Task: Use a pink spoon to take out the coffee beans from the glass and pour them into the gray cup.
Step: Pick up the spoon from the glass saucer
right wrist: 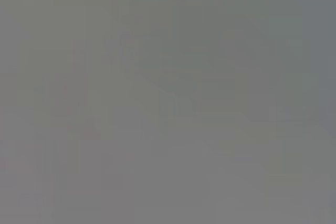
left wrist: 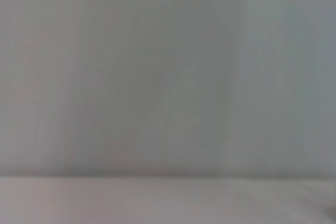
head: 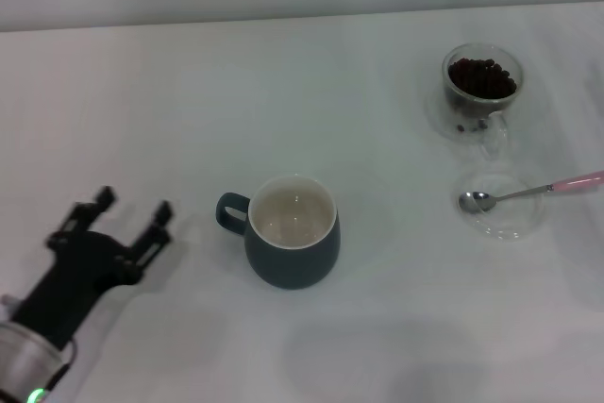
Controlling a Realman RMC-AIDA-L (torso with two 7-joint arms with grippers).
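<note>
In the head view the gray cup (head: 293, 243) stands upright mid-table, handle pointing left, its cream inside empty. The glass (head: 481, 92) with dark coffee beans (head: 482, 77) stands at the far right. The pink spoon (head: 528, 193) lies across a shallow clear glass dish (head: 502, 209) in front of the glass, bowl to the left, pink handle end to the right. My left gripper (head: 132, 207) moves open and empty at the near left, well left of the cup. My right gripper is out of view. Both wrist views show only blank surface.
The white table (head: 189, 110) stretches back to a wall edge at the far side. The dish and the glass stand close together near the right edge of the view.
</note>
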